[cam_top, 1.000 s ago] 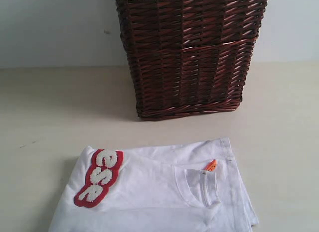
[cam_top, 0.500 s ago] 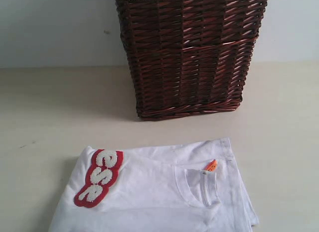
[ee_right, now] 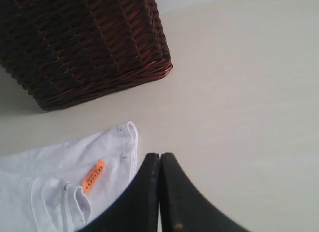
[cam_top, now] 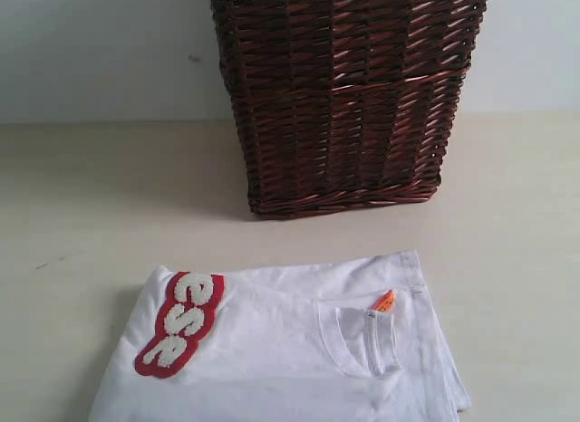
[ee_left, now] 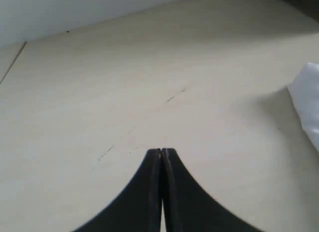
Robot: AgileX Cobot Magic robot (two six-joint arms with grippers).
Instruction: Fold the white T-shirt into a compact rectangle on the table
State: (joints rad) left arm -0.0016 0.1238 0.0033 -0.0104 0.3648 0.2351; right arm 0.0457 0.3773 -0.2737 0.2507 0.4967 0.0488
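Note:
The white T-shirt (cam_top: 290, 350) lies folded on the table (cam_top: 100, 196) near its front edge, red-outlined fluffy letters (cam_top: 179, 322) at its left and the orange neck tag (cam_top: 383, 302) at its right. Neither arm shows in the exterior view. My left gripper (ee_left: 161, 151) is shut and empty above bare table, with a corner of the shirt (ee_left: 306, 100) off to one side. The right gripper (ee_right: 160, 155) is also shut with nothing in it, held well above the table and short of the shirt's edge (ee_right: 130, 142).
A tall dark brown wicker basket (cam_top: 344, 96) stands behind the shirt at the middle of the table; it also appears in the right wrist view (ee_right: 84, 43). A pale wall (cam_top: 100, 51) runs along the back. Faint dark scratches (ee_left: 174, 95) mark the tabletop.

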